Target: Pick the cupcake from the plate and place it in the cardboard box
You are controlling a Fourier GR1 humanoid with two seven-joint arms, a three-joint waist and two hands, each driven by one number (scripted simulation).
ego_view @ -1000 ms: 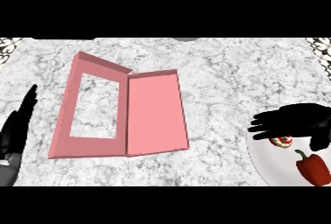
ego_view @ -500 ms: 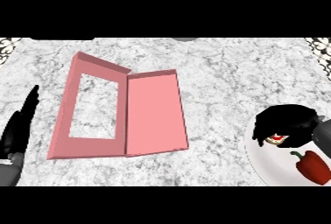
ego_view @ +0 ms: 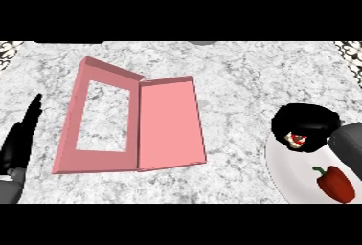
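1. Landmark: the white plate (ego_view: 293,177) at the view's lower right. All positions below are given relative to it.
2. Task object: the cupcake (ego_view: 296,139) sits at the plate's upper rim — only a small patch of white and red shows beneath the fingers.
3. Right hand (ego_view: 305,120): positioned over the plate's upper edge, fingers curled down around the cupcake and hiding most of it. Judged state: closed on the cupcake. Whether it has left the plate surface cannot be told.
4. Left hand (ego_view: 21,139): far to the left of the plate, at the view's left edge, fingers straight and pointing up, at rest. It takes no part in this step.
5. Obstacle: a red pepper (ego_view: 336,183) lies on the plate's lower part, apart from the cupcake. A straight lift keeps the hand away from it.
6. Target: the pink cardboard box (ego_view: 96,122) lies well to the left of the plate, with its lid (ego_view: 170,124) folded open on the side farther from the plate.
7. Recommended procedure: confirm the fingers enclose the cupcake evenly, then raise it vertically before any sideways travel — dragging risks tipping it on the rim.
8. Carry high enough to pass over the box's near edge, and lower into the solid compartment, short of the open lid.
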